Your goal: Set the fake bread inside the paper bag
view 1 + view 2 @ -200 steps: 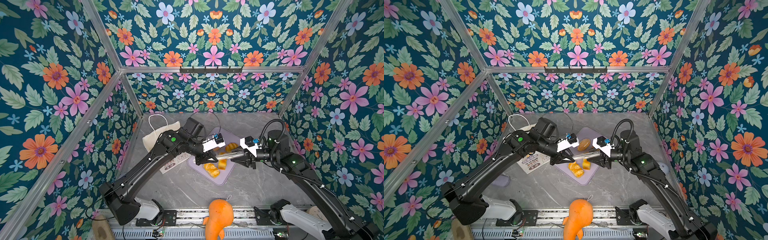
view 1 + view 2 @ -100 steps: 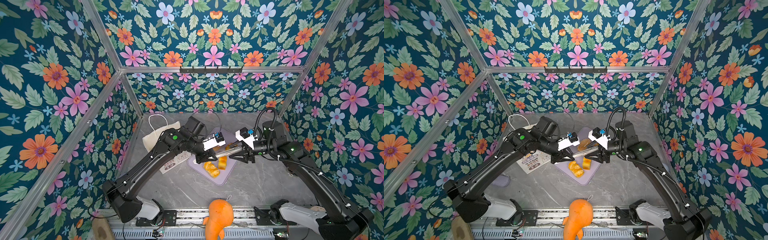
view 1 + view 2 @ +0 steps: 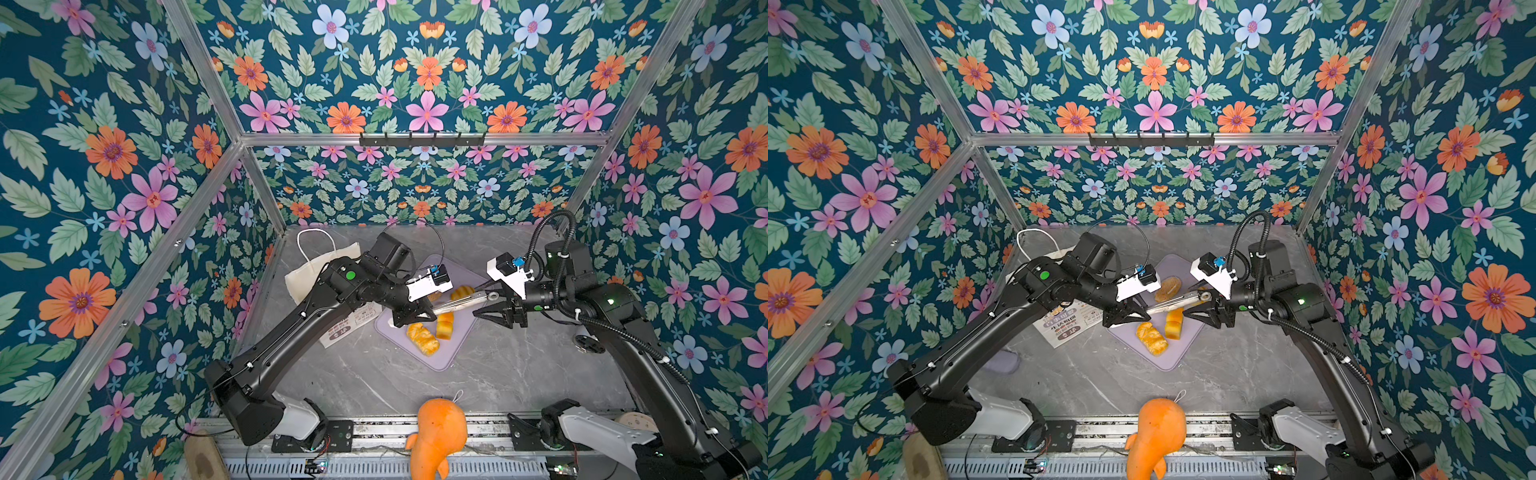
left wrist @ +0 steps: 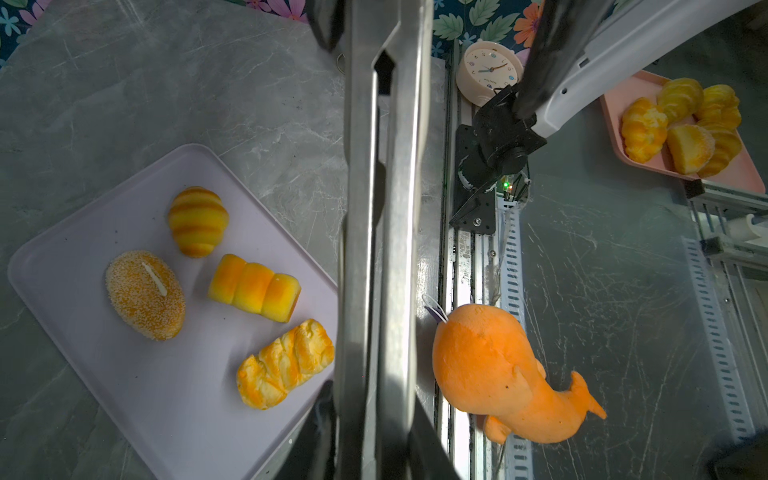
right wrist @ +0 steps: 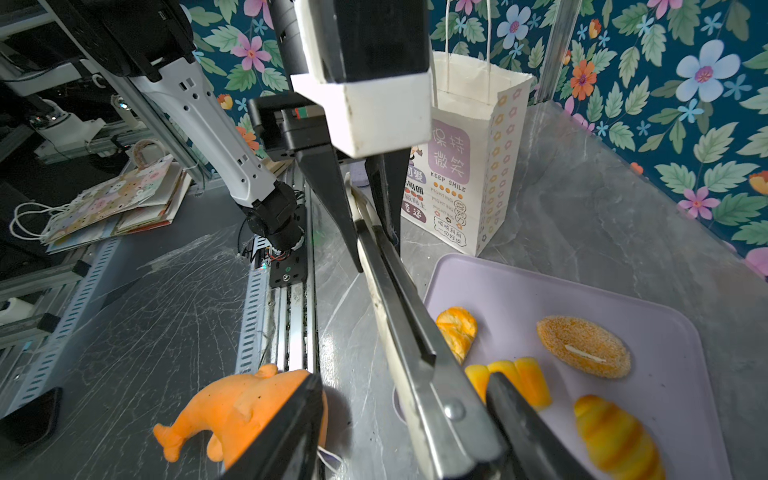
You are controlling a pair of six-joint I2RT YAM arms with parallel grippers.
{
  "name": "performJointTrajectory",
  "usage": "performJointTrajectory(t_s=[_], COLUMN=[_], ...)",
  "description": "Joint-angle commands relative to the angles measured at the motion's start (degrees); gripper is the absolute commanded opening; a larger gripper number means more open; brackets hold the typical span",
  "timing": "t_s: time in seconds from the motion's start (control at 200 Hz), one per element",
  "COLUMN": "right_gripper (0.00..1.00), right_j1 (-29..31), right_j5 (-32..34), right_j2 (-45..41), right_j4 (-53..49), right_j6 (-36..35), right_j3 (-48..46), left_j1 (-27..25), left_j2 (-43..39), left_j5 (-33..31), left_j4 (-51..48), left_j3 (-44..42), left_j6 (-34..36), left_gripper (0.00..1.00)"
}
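Four fake breads lie on a lilac tray (image 4: 83, 257): a speckled bun (image 4: 145, 294), a striped croissant (image 4: 198, 221), a blocky loaf (image 4: 254, 287) and a twisted roll (image 4: 285, 363). The white paper bag (image 5: 469, 145) stands upright and open behind the tray, at the left in a top view (image 3: 320, 270). Above the tray, metal tongs (image 3: 463, 302) stretch between the two grippers. My left gripper (image 3: 417, 316) is shut on the tongs' arms (image 4: 382, 249). My right gripper (image 5: 407, 436) is open, its fingers (image 5: 282, 428) spread wide around the tongs' hinged end.
An orange plush toy (image 3: 436, 432) lies at the table's front edge by the rail. Off the table are a small clock (image 4: 488, 70), a pink tray of more bread (image 4: 623, 99) and a stack of flat bags (image 5: 116, 199). Floral walls close in three sides.
My right gripper's jaws have spread apart from the tongs' hinged end. The left gripper has kept its hold on the tongs, which stay above the tray.
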Motion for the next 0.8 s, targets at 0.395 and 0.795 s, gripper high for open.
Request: performJointTrajectory(t_s=[0.395,0.795], right_gripper=[0.67,0.69], right_j1=[0.4,-2.5], right_j5=[-0.8,-3.8], right_j2=[7.1,8.9], right_j4=[-19.0,-17.7], right_j6=[-10.3,-7.8], right_j3=[10.5,12.4], left_j1=[-0.2,-1.8], left_j2=[1.3,1.0], left_j5=[-0.7,-2.6], left_j4=[-2.7,-0.9], left_j3=[-0.2,-2.1], left_j6=[2.3,4.4], left_gripper=[0.24,0.26])
